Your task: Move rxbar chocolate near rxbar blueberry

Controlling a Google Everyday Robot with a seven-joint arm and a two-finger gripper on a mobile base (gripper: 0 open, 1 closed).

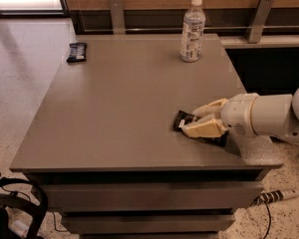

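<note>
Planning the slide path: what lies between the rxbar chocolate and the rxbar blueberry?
Only bare tabletop, in the camera view. The gripper holds the rxbar chocolate front right; the rxbar blueberry lies back left.

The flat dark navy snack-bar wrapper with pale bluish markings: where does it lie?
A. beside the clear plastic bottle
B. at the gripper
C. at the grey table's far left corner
C: the rxbar blueberry lies at the grey table's far left corner; the gripper is at the black rxbar chocolate near the right front edge.
</note>
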